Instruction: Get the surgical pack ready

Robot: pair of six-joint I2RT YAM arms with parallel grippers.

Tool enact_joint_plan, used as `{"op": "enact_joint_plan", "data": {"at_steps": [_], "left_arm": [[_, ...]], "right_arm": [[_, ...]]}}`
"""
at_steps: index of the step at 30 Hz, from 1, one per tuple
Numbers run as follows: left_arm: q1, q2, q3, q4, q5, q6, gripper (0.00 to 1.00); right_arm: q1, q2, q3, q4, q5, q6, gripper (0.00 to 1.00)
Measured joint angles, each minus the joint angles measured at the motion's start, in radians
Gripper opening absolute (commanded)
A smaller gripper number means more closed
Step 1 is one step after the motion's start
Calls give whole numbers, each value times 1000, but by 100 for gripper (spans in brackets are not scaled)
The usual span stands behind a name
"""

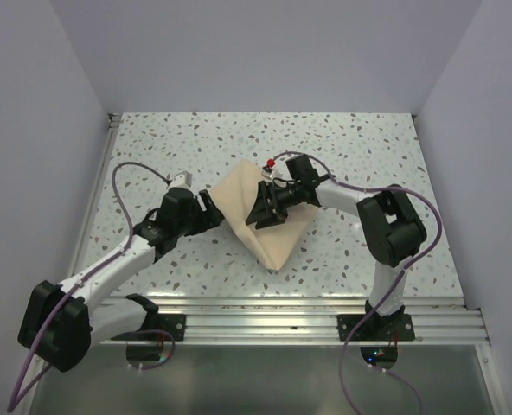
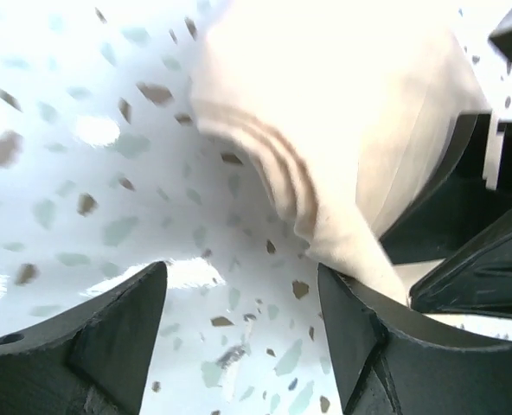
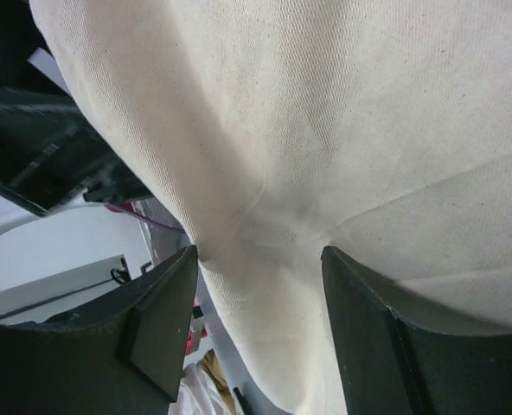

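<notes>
The surgical pack [image 1: 278, 233] is a tan-beige cloth bundle folded into a rough diamond at the middle of the speckled table. My left gripper [image 1: 213, 207] is held above the table at its left edge. In the left wrist view the left gripper [image 2: 243, 285] is open over bare table, and the cloth's layered fold [image 2: 342, 104] touches the tip of the right-hand finger [image 2: 360, 328]. My right gripper [image 1: 266, 212] rests on top of the bundle. In the right wrist view the right gripper [image 3: 258, 259] stands wide open, with the cloth [image 3: 325, 112] bulging between the fingertips. Whatever the cloth wraps is hidden.
White walls close in the table [image 1: 360, 147] at the back and on both sides. A metal rail [image 1: 308, 316] runs along the near edge by the arm bases. The right arm's black gripper body [image 2: 489, 225] shows close by at the right of the left wrist view.
</notes>
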State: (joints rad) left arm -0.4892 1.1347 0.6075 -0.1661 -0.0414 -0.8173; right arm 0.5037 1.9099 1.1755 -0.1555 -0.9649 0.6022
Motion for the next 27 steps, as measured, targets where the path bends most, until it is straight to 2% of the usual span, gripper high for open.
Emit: {"op": "enact_joint_plan", "data": {"at_steps": [2, 7, 13, 19, 22, 27], "left_arm": [[21, -30, 32, -44, -34, 38, 75], [64, -59, 132, -133, -106, 122, 84], [144, -50, 188, -142, -73, 180, 86], [173, 99, 248, -93, 18, 203, 86], [175, 197, 289, -55, 68, 215, 85], [175, 324, 348, 9, 129, 238, 81]], "right_arm": [[0, -1, 9, -34, 15, -31, 67], [2, -50, 10, -132, 86, -109, 69], [6, -175, -32, -220, 218, -177, 74], [4, -338, -102, -297, 464, -162, 77], [-2, -420, -163, -295, 612, -113, 76], [-7, -543, -296, -257, 771, 2, 72]]}}
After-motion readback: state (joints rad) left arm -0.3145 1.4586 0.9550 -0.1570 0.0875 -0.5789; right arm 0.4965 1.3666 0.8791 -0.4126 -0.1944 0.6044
